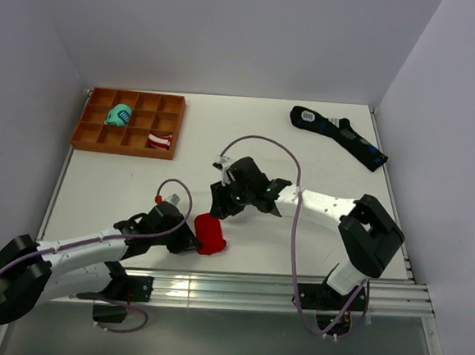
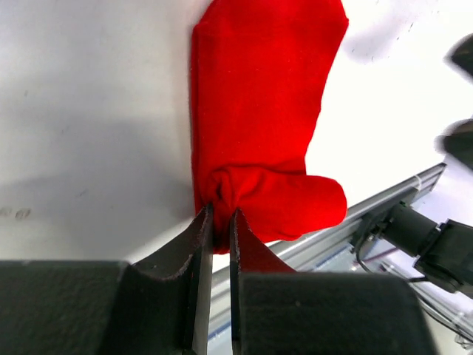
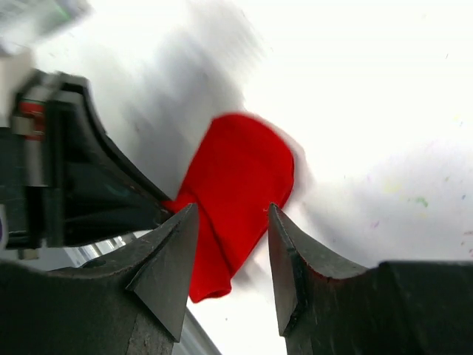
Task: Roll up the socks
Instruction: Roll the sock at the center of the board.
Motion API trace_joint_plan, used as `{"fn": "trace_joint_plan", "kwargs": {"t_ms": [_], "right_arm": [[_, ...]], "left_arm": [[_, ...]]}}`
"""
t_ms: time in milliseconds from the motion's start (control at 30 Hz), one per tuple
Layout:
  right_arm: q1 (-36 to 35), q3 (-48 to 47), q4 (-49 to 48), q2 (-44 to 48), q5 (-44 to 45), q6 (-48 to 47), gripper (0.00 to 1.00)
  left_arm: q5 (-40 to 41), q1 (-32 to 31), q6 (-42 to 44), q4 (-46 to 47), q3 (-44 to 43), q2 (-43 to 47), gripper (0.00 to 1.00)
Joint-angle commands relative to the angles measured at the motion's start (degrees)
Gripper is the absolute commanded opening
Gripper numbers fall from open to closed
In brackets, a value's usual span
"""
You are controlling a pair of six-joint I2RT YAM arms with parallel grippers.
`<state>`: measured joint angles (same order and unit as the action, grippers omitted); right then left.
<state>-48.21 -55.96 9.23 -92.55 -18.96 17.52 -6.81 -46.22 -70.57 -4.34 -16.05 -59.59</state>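
Observation:
The socks are a short bright red bundle lying near the table's front edge. In the left wrist view the socks stretch away from the camera with a folded lump at the near end, and my left gripper is shut on that lump. From above, the left gripper meets the bundle from its left side. My right gripper hovers just behind the bundle. In the right wrist view the right gripper stands open, and the socks show through the gap below, untouched.
An orange compartment tray at the back left holds a teal bundle and a red-and-white striped bundle. Long black socks lie at the back right. A metal rail runs along the front edge, close to the red bundle.

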Motion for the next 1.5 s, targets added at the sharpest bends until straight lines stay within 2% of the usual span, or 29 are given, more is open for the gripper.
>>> {"fn": "trace_joint_plan", "kwargs": {"t_ms": [0, 267, 400, 667, 933, 1467], "right_arm": [[0.2, 2.7, -8.5, 4.1, 0.8, -0.8, 0.5], [-0.8, 18.5, -22.7, 17.5, 1.0, 0.8, 0.51], [-3.1, 24.5, -28.7, 20.6, 3.1, 2.9, 0.53], [-8.3, 29.4, -38.2, 18.8, 6.7, 4.9, 0.54], [-12.3, 30.8, -41.9, 15.3, 10.1, 5.2, 0.55], [-15.3, 33.7, -50.4, 8.6, 12.6, 6.8, 0.54]], "left_arm": [[-2.4, 1.2, -1.1, -5.8, 1.8, 1.2, 0.0], [-4.1, 4.7, 2.1, -11.5, -3.0, 0.4, 0.0], [-5.8, 6.4, 3.1, -11.6, -3.8, -1.5, 0.0], [-7.7, 8.3, 4.0, -12.1, -5.7, -4.9, 0.0], [-8.8, 9.8, 4.3, -12.2, -7.0, -6.9, 0.0], [-10.9, 11.7, 4.8, -11.4, -7.6, -9.8, 0.0]]}}
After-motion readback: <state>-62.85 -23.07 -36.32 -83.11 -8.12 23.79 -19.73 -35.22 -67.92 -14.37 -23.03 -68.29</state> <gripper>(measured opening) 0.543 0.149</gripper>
